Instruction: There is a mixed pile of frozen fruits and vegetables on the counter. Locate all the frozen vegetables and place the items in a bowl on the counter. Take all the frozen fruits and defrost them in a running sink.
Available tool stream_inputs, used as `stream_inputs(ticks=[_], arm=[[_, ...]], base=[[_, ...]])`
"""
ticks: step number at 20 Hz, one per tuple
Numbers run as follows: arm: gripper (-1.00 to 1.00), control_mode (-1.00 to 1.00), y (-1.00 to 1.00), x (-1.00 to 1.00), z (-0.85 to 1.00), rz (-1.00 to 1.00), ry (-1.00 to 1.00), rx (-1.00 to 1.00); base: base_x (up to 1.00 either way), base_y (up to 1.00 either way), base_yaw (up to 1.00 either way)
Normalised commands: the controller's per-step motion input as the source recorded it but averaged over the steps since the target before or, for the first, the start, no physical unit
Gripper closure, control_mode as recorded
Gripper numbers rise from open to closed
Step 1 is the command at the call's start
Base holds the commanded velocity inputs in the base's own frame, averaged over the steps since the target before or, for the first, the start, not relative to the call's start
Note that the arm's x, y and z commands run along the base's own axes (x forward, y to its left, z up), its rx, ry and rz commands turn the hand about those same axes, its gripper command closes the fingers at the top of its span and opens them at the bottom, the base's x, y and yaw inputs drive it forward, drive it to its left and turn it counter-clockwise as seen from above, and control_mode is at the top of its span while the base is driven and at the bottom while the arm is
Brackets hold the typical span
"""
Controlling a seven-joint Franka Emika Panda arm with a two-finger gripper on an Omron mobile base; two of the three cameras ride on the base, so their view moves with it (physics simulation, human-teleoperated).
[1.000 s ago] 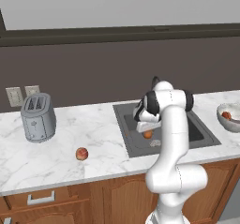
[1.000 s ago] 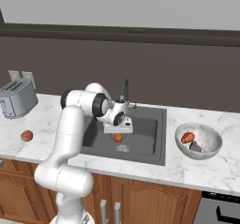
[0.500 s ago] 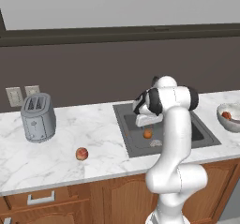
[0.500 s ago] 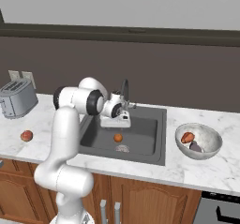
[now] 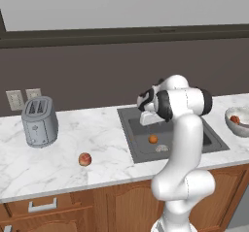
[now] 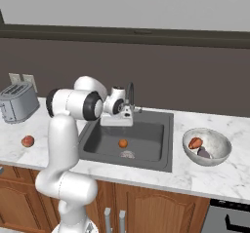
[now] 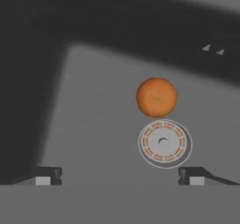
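While the orange (image 7: 156,97) lies on the sink (image 6: 146,151) floor just beside the drain (image 7: 164,143), the fingers (image 7: 119,175) stand wide apart above it, gripping nothing. One fruit is left out: the apple (image 5: 85,159) sits on the counter (image 5: 104,143) between the toaster (image 5: 39,121) and the sink, well apart from both. Frozen, it is likely hard and fairly light, so it should not bruise under a firm squeeze, but its round, probably slick skin could roll or squirt out of a shallow pinch. I would close on it across its widest part, coming straight down with a fingertip on either side. The bowl (image 6: 220,156) on the far side of the sink already holds the root (image 6: 195,143) and the eggplant (image 6: 203,153).
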Motion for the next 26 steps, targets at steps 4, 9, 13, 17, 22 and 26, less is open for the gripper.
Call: stream_inputs(ticks=[4,9,13,17,22,26], arm=[[-1.00,-1.00,0.12,-0.39,0.21,0.02,0.00,0.05],[-1.00,-1.00,0.21,-0.39,0.23,0.00,-0.05,0.03],[-1.00,-1.00,0.25,-0.41,0.21,0.00,-0.08,0.01],[-1.00,-1.00,0.30,-0.37,0.21,0.00,-0.07,0.01],[-1.00,-1.00,0.37,-0.30,0.19,-0.01,-0.11,0.00],[-1.00,-1.00,0.27,-0.32,0.23,0.01,-0.08,0.05]], base=[[0.00,0.00,0.00],[0.00,0.00,0.00],[0.00,0.00,0.00],[0.00,0.00,0.00],[0.00,0.00,0.00],[0.00,0.00,0.00]])
